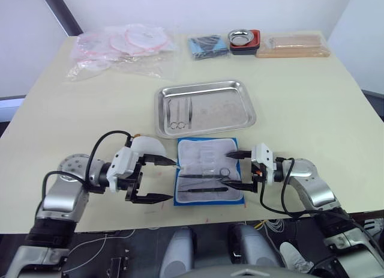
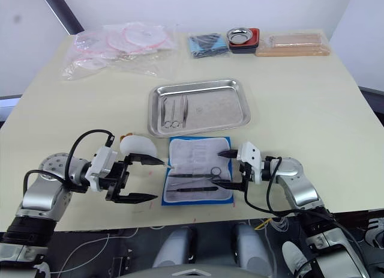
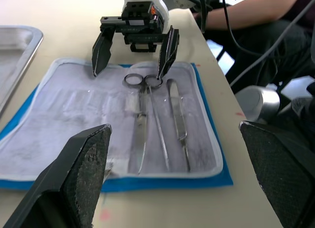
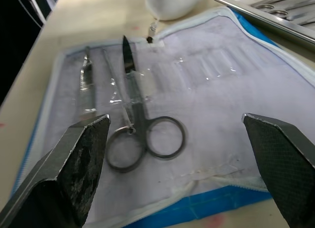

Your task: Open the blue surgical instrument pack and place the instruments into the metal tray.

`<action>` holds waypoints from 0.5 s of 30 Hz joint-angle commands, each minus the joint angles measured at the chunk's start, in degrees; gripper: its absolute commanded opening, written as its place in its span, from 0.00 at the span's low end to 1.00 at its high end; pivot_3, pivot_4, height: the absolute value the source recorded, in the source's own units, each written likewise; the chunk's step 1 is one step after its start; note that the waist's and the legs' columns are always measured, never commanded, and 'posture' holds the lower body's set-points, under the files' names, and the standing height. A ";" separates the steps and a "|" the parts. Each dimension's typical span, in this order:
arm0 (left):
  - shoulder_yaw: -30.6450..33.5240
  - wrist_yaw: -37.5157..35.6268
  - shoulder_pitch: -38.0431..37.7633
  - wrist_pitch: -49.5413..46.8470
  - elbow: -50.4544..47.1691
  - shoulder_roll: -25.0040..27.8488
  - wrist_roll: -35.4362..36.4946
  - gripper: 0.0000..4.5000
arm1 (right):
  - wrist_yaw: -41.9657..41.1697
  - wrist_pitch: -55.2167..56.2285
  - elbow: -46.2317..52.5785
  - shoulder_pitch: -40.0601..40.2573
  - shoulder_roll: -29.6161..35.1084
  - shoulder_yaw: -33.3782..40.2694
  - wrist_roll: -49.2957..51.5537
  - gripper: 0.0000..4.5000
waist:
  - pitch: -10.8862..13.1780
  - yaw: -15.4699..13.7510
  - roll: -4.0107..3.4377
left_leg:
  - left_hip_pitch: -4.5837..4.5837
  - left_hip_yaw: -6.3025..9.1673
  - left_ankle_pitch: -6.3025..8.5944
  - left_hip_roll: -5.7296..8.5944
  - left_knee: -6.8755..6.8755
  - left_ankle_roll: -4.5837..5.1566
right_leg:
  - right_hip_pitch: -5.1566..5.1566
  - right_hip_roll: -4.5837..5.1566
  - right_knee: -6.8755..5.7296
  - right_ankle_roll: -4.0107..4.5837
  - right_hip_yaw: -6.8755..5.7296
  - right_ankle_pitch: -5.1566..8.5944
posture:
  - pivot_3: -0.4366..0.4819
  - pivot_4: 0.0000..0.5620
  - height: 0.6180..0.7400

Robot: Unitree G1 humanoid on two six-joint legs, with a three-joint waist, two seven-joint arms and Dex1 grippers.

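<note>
Hovering wide open and empty, right gripper (image 1: pixel 239 170) at pack's edge; scissors (image 4: pixel 140 132) just ahead between its fingers. Blue surgical instrument pack (image 1: pixel 209 172) lies unfolded between grippers. Left gripper (image 1: pixel 158 180) opposite, spread, empty. Metal tray (image 1: pixel 205 107) just beyond pack, some instruments (image 1: pixel 178 114) inside.

pack (image 1: pixel 209 171): blue, grey-white lining; tray (image 1: pixel 205 107): silver; scissors (image 4: pixel 140 124): dark grey

A robot lab; table with supplies, trailing cables (image 1: pixel 108 245), seated person (image 3: pixel 256 16).
</note>
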State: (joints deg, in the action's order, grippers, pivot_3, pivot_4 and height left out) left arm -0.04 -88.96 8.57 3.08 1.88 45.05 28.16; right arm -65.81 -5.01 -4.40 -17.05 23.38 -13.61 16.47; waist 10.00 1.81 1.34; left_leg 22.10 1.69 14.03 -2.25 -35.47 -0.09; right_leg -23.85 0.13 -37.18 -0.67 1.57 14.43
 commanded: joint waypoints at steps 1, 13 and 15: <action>-1.50 -0.54 0.31 3.25 1.21 -1.80 -1.98 0.98 | -0.30 -2.00 6.38 0.47 0.70 2.23 3.98 1.00 | 0.04 0.01 -0.07 | 0.00 0.00 0.00 0.00 0.00 0.00 | 0.00 0.00 -0.01 0.00 0.01 0.00 | 0.48 0.27 1.00; -5.16 5.00 4.13 8.24 9.27 -9.96 -8.31 0.98 | 1.32 -10.11 23.61 6.56 8.63 7.52 11.14 1.00 | 0.19 -0.84 -0.18 | 0.26 0.19 0.00 0.04 -0.96 0.00 | -0.09 -0.02 -0.71 -0.05 -0.15 -0.01 | 0.48 0.27 1.00; -6.11 5.84 4.08 9.31 9.90 -10.58 -9.97 0.98 | 1.47 -11.18 26.14 8.05 10.50 9.06 12.59 1.00 | 0.19 -0.88 -0.18 | 0.27 0.22 0.00 0.04 -1.03 0.00 | -0.08 -0.04 -0.75 -0.07 -0.17 -0.02 | 0.48 0.27 1.00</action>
State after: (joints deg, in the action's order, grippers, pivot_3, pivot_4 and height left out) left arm -5.25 -83.99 12.27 10.54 12.04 34.84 19.59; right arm -64.52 -15.33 17.74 -9.88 32.61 -7.14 26.71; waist 10.18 0.93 1.16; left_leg 22.36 1.90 14.03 -2.21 -36.50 -0.08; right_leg -23.93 0.09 -37.94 -0.75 1.42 14.40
